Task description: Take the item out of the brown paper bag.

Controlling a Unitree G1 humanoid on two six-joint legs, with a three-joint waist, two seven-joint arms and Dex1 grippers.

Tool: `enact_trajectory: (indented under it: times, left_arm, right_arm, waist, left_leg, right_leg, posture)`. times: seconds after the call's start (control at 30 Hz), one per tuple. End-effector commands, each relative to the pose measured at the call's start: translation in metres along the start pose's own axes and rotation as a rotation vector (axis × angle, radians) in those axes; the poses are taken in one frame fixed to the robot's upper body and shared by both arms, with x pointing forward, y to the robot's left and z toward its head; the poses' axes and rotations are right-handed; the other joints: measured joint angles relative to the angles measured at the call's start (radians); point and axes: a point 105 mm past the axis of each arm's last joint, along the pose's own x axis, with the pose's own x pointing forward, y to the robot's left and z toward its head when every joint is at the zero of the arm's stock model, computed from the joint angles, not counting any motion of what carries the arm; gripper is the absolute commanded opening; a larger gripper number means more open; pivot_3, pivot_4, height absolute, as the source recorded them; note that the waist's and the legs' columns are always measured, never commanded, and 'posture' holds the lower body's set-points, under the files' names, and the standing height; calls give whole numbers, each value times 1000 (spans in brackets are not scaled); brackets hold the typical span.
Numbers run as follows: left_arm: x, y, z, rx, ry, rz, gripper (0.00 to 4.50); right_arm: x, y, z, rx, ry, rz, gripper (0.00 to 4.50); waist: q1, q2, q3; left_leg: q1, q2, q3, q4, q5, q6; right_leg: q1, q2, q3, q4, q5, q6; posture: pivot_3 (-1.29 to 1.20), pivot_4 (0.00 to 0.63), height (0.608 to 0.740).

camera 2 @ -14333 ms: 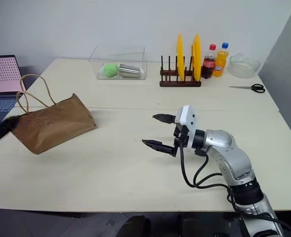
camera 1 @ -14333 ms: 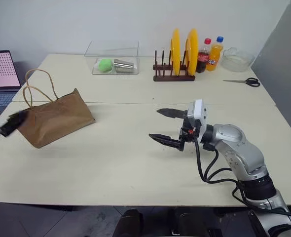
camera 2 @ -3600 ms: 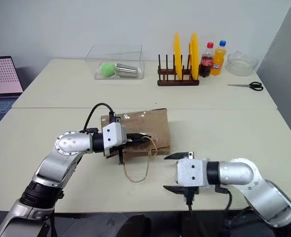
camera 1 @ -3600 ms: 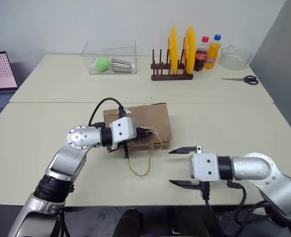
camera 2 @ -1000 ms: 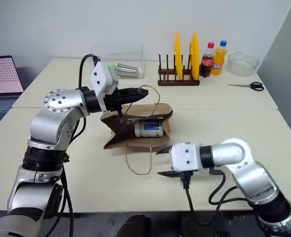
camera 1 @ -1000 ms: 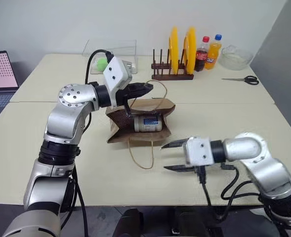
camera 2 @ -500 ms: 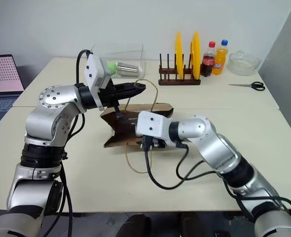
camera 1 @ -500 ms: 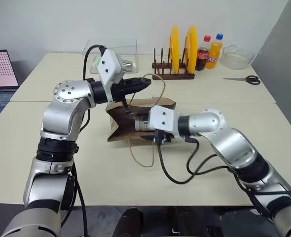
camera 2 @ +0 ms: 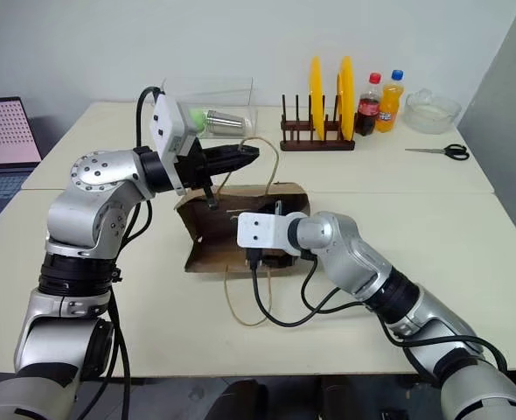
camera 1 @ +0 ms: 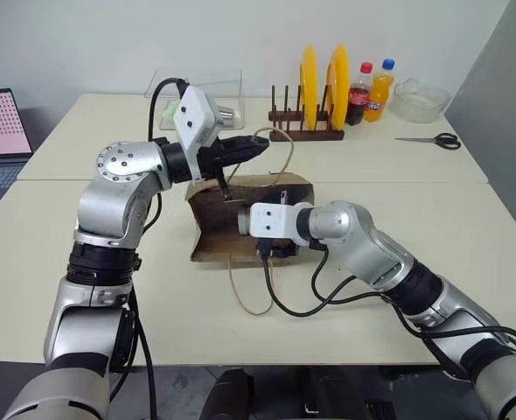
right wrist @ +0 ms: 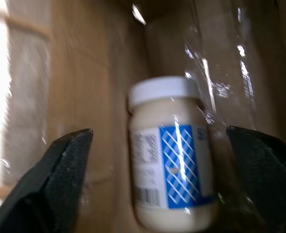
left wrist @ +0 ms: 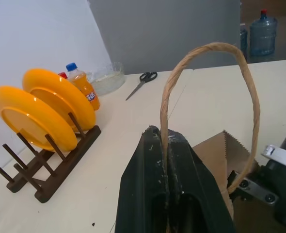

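Right wrist view: right pincer [right wrist: 165, 184] spread wide around, seemingly untouched, white jar [right wrist: 171, 174] inside bag [camera 1: 214, 210].

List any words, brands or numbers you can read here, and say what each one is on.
None reads clearly.
White jar inside the brown paper bag: blue label, small print and a barcode, too blurred to read.
Cola bottle: red label, too small.
Orange-drink bottle: blue logo, too small.
Laptop: screen pattern, no legible text.

White blue-labelled jar [right wrist: 169, 155] lies inside brown paper bag [camera 1: 210, 219].
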Motion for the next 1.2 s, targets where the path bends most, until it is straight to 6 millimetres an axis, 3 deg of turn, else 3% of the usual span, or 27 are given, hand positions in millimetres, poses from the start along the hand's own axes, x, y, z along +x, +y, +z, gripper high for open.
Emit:
enact_trajectory:
  times: [0.03, 0.4, 0.6, 0.67, 0.8, 1.07, 1.2]
  left_arm:
    - [-3, 4, 19, 46, -66, 19, 0]
    - [1, 1, 20, 53, -76, 7, 0]
    - [1, 2, 19, 55, -73, 11, 0]
    - [0, 2, 18, 56, -68, 15, 0]
    - [-2, 5, 13, 53, -54, 30, 0]
    - [-8, 13, 0, 62, -11, 66, 0]
    - [-12, 19, -10, 73, 16, 86, 0]
  right_arm:
    - [5, -7, -1, -97, 57, -23, 4480]
    - [36, -19, -30, -217, 215, -15, 4480]
    - [45, -19, -28, -222, 203, 5, 4480]
    - [46, -17, -25, -226, 187, 15, 4119]
    - [44, -17, -19, -233, 150, 11, 3028]
    - [32, -25, -7, -235, 86, -15, 3021]
    - [13, -32, 10, -217, 16, -21, 3021]
  waist:
    - [0, 0, 0]
    - [-13, 0, 0]
    - [-21, 0, 0]
    - [-22, 0, 0]
    - [-23, 0, 0]
    - [-23, 0, 0]
    - [-22, 0, 0]
  left_leg:
    - [0, 0, 0, 0, 0, 0]
    - [1, 0, 0, 0, 0, -1]
    - [3, 0, 1, 0, 0, 0]
    - [4, 0, 1, 0, 0, 0]
    - [4, 0, 0, 0, 0, -1]
    - [2, 0, 0, 0, 0, -1]
    - [1, 0, 0, -1, 0, -1]
  right_leg:
    - [0, 0, 0, 1, 0, 0]
    - [-1, 0, 1, 3, 0, 0]
    - [0, 0, 1, 6, 0, 0]
    - [0, 0, 1, 7, 0, 0]
    - [-1, 0, 1, 8, 0, 0]
    - [-2, 0, 1, 7, 0, 0]
    - [-4, 0, 1, 7, 0, 0]
  posture:
    - [0, 150, 740]
    - [0, 150, 740]
    - [0, 150, 740]
    - [0, 150, 740]
    - [0, 150, 740]
    - [0, 150, 740]
    - [0, 150, 740]
